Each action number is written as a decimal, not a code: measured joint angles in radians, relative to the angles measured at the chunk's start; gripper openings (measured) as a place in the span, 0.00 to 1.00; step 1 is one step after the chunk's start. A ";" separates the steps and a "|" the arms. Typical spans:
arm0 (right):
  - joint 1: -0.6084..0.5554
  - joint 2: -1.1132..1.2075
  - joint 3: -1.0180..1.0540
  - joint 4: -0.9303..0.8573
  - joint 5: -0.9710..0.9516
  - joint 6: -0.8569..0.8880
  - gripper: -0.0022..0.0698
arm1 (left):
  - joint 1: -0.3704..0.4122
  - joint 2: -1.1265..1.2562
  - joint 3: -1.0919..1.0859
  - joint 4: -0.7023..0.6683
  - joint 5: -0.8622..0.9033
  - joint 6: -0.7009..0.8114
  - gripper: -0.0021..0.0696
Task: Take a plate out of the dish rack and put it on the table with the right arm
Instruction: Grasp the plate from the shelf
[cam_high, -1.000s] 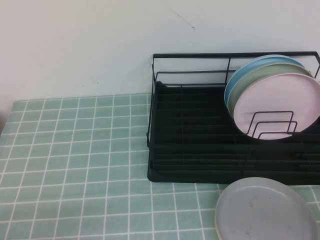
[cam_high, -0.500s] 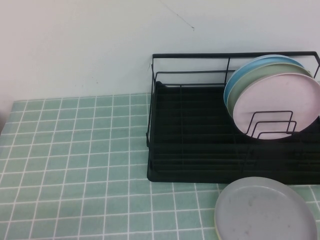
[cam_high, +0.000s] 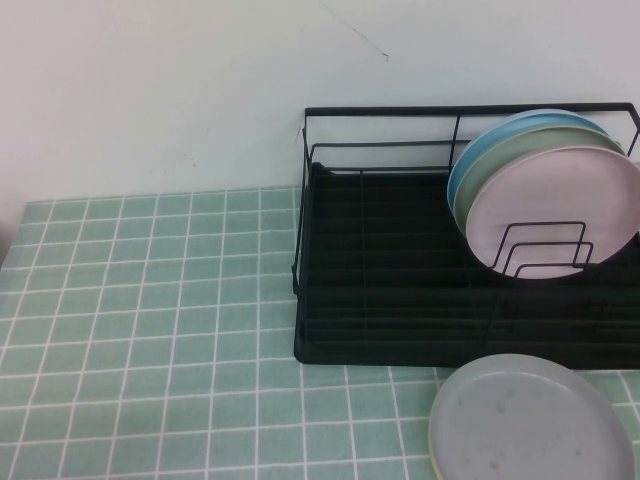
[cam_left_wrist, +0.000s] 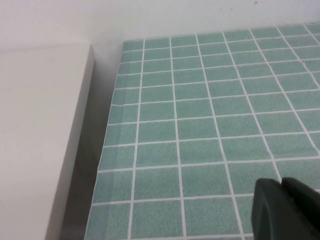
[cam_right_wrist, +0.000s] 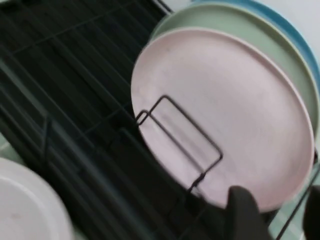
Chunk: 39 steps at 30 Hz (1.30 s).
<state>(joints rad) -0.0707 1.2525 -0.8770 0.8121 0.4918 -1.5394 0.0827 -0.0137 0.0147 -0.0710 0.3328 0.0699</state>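
The pale pink plate (cam_high: 560, 205) stands upright at the front of a stack in the right end of the black wire dish rack (cam_high: 380, 280). In the right wrist view the plate (cam_right_wrist: 225, 115) fills the middle, behind a wire divider of the rack (cam_right_wrist: 65, 75). My right gripper (cam_right_wrist: 280, 212) is open and empty, close to the plate's rim without touching it. My left gripper (cam_left_wrist: 281, 184) is shut and empty, well above the mint-green tiled table (cam_left_wrist: 200, 100). Neither arm shows in the high view.
A pale green plate (cam_high: 540, 140) and a blue plate (cam_high: 500, 135) stand behind the pink one. A grey plate (cam_high: 530, 420) lies flat on the table (cam_high: 150, 300) in front of the rack. A white block (cam_left_wrist: 40, 125) borders the table's left edge.
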 joint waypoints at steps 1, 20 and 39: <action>0.000 0.027 -0.019 0.023 0.000 -0.047 0.42 | 0.000 0.000 0.000 0.000 0.000 0.000 0.02; 0.000 0.347 -0.240 0.164 -0.001 -0.329 0.46 | 0.000 0.000 0.000 0.000 0.000 0.000 0.02; 0.000 0.418 -0.263 0.314 -0.016 -0.551 0.46 | 0.000 0.000 0.000 0.000 0.000 0.000 0.02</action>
<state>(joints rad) -0.0707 1.6702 -1.1397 1.1258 0.4754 -2.0906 0.0827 -0.0137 0.0147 -0.0710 0.3328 0.0699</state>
